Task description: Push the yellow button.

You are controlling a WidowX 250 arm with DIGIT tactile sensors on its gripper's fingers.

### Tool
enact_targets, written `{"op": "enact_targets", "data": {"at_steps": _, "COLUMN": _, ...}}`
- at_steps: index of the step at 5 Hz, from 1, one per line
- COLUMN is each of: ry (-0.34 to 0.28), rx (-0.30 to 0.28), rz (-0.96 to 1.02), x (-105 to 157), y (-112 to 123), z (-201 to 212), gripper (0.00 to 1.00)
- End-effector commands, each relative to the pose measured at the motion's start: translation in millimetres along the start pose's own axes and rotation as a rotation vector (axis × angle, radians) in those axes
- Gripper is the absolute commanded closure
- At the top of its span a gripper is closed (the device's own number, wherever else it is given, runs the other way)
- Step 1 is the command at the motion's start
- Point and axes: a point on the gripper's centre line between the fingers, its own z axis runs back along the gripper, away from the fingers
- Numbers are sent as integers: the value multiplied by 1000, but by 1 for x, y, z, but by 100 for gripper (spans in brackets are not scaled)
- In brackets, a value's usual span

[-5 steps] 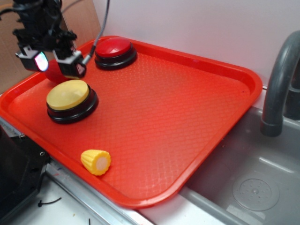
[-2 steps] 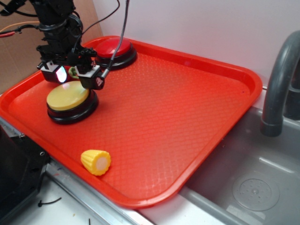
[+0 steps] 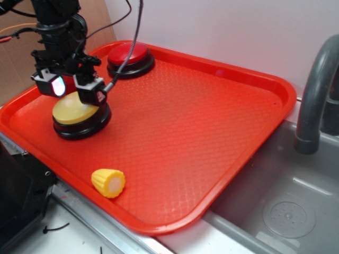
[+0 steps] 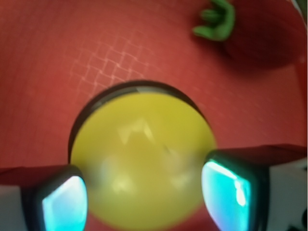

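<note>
I've got the gripper (image 3: 72,91) right over the yellow button (image 3: 74,112), at the tray's 9 o'clock side in the ext view. Fingers spread apart, nothing clamped between them; one pad (image 3: 53,84) glows pale at the button's 11 o'clock, the other finger (image 3: 90,91) sits at its 1 o'clock. Can't tell from here whether the tips actually touch the dome, they're at least just above it.

Wrist cam: yellow button (image 4: 142,159) fills the centre, black base rim showing at 12 o'clock. Left-of-frame pad (image 4: 65,204) at 7 o'clock, right-of-frame pad (image 4: 226,192) at 4 o'clock, both lit cyan, straddling the dome w/ a wide gap. Pic is blurred, so contact is unclear here too.

Red tray (image 3: 222,132) carries everything. Red button (image 3: 130,55) at the tray's 11 o'clock corner, well apart from the yellow one. Toy corn (image 3: 108,182) lies on its side near the front edge, about 6 o'clock from the yellow button, apart from it. In the wrist cam a red object w/ a green top (image 4: 219,21) sits at 1 o'clock, beyond the button.

Grey sink (image 3: 288,211) and dark faucet (image 3: 318,90) at 3 o'clock of the tray.
</note>
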Motion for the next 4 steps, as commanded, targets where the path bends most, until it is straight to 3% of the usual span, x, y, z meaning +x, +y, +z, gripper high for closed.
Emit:
{"op": "enact_targets", "data": {"at_steps": 1, "ry": -104, "rx": -13, "rz": 6, "x": -3, "y": 12, "z": 39, "gripper": 0}}
{"op": "enact_targets", "data": {"at_steps": 4, "ry": -136, "rx": -43, "rz": 24, "x": -7, "y": 18, "z": 63, "gripper": 0}}
